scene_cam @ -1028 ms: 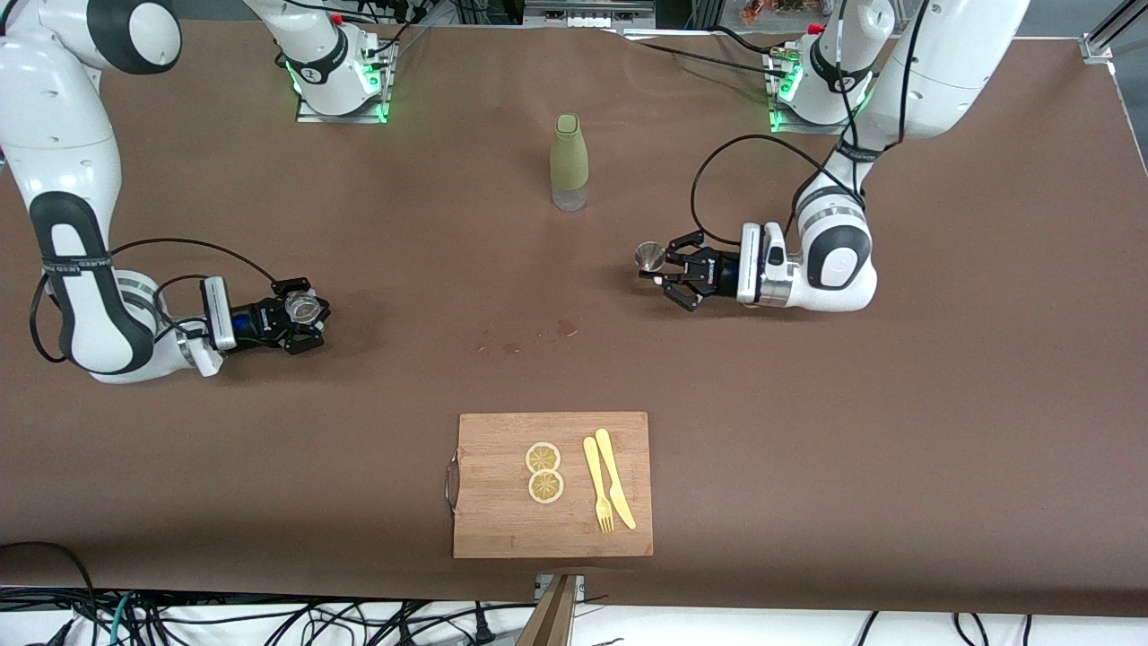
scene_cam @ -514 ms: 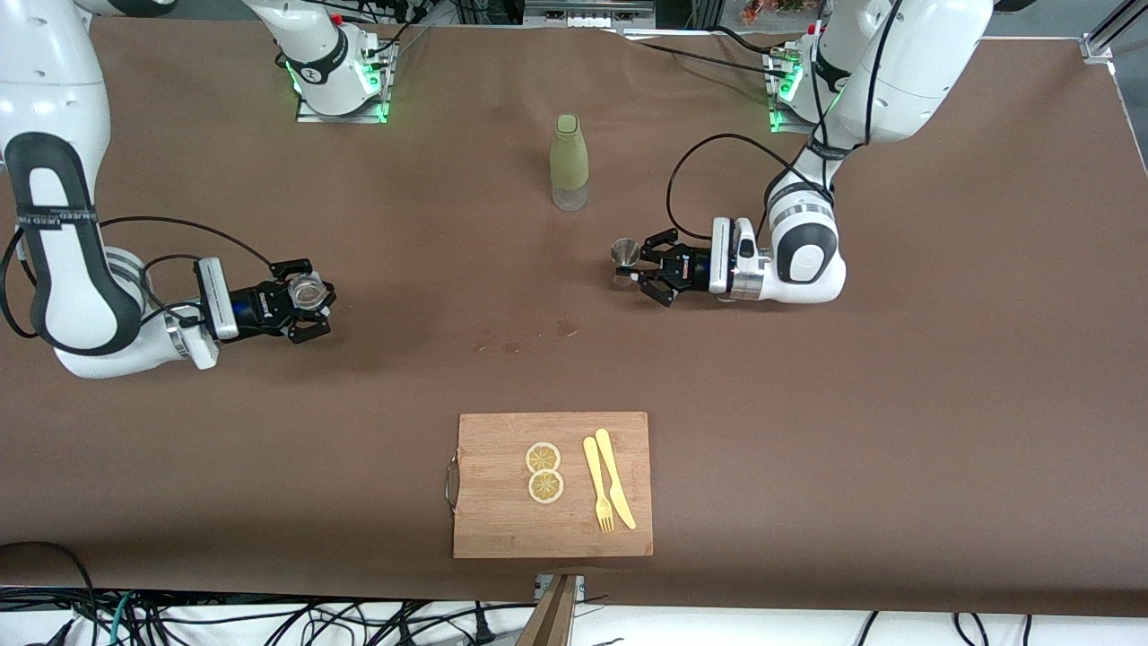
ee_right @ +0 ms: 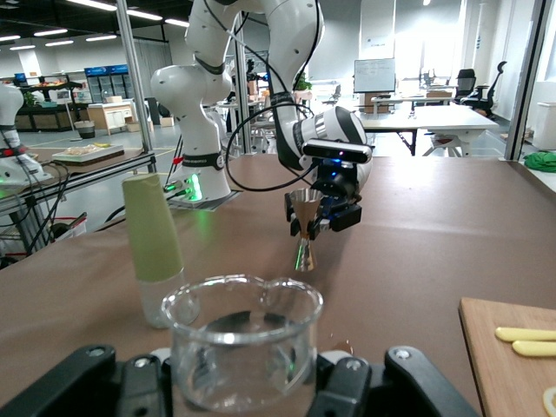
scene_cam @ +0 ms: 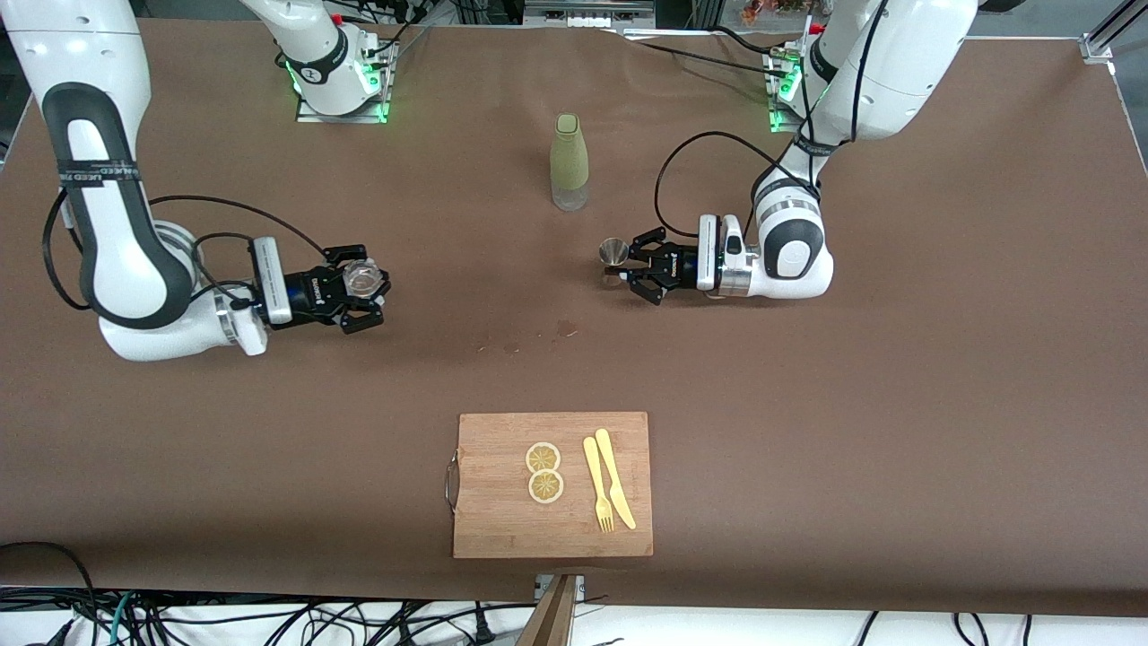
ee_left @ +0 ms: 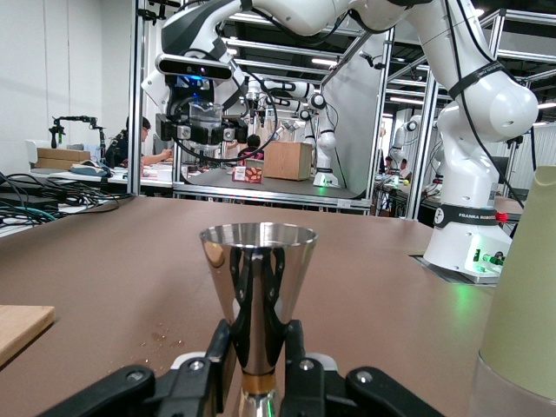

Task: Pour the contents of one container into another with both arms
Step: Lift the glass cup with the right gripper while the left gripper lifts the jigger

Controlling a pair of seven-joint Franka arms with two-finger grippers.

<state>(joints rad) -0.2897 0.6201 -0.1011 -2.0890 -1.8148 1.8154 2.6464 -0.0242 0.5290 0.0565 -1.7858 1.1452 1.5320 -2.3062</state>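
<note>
My right gripper is shut on the small clear glass tumbler, holding it upright above the table toward the right arm's end; the glass fills the right wrist view between the fingers. My left gripper is shut on the narrow waist of the steel jigger, upright well above the table near the middle. In the left wrist view the jigger stands between the fingertips. The right wrist view also shows the jigger in the left gripper, farther off.
A tall green-sleeved bottle stands beside the jigger, farther from the front camera. A wooden cutting board with two lemon slices, a yellow fork and knife lies near the front edge. Small wet spots mark the table.
Both arms have moved toward the middle of the table: the right gripper carried the glass inward, and the left gripper carried the jigger inward. Both grips held.
</note>
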